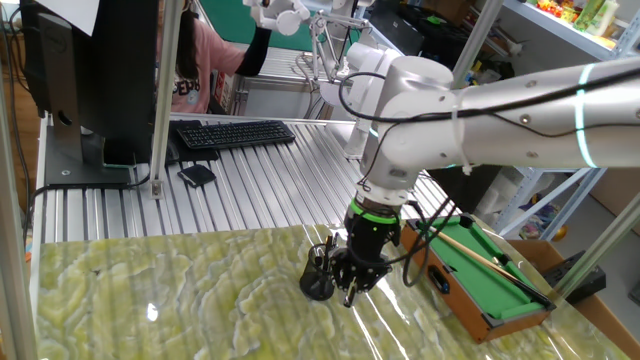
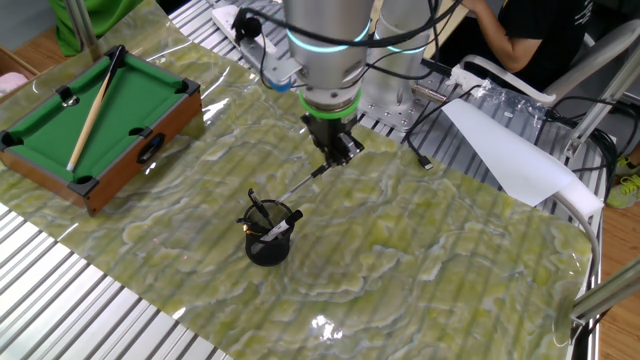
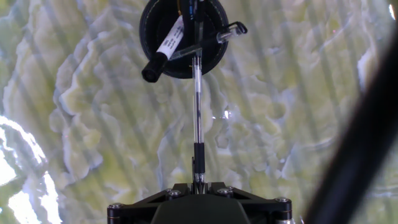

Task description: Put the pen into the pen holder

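While the gripper (image 2: 338, 150) points steeply down at the table, its jaws are pinched together on the upper end of the pen (image 2: 300, 187), which slants from the fingers down toward the pen holder (image 2: 268, 246). In the hand view the pen (image 3: 196, 106) runs straight from the fingers to the black mesh cup (image 3: 149, 37), and its far tip lies over the cup's opening; whether the tip is already below the rim I cannot tell. The cup stands upright on the green marbled mat (image 2: 420, 250) and holds a black marker with a white label (image 3: 166, 46) and a clear-barrelled pen (image 3: 214, 38), both leaning across the rim. The toy pool table (image 2: 45, 135), with a wooden cue (image 2: 92, 110) lying on it, sits well apart at the mat's edge.
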Tool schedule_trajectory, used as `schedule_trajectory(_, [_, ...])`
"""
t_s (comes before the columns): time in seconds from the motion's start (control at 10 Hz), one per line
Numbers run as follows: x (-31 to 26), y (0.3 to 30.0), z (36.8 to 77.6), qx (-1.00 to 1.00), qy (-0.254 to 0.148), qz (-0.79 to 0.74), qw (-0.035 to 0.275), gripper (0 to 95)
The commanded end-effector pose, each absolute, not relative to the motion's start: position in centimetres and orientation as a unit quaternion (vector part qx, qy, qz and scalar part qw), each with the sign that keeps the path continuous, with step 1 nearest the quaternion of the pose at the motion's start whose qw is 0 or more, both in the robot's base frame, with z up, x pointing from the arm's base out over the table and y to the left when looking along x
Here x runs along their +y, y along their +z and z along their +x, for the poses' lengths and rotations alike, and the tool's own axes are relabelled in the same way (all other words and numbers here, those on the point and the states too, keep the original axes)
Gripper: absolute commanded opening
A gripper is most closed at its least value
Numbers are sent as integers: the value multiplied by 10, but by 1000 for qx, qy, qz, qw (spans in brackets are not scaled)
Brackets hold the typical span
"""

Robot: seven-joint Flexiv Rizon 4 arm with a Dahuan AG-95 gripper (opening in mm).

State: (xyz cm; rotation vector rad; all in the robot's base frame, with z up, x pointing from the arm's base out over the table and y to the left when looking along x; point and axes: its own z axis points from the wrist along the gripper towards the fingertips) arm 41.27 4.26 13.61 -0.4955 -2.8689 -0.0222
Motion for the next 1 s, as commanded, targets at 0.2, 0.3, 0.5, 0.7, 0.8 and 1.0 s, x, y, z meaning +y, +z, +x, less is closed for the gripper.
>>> schedule_trajectory(0.2, [37, 134, 416, -973, -24, -180, 140, 0])
schedule_trajectory(0.3, [36, 133, 416, -972, -26, -183, 146, 0])
schedule_trajectory(0.5, [37, 131, 418, -969, -22, -185, 164, 0])
schedule_trajectory(0.7, [39, 130, 419, -966, -19, -189, 177, 0])
schedule_trajectory(0.8, [39, 130, 419, -964, -22, -196, 179, 0])
schedule_trajectory(1.0, [38, 133, 416, -964, -24, -198, 175, 0])
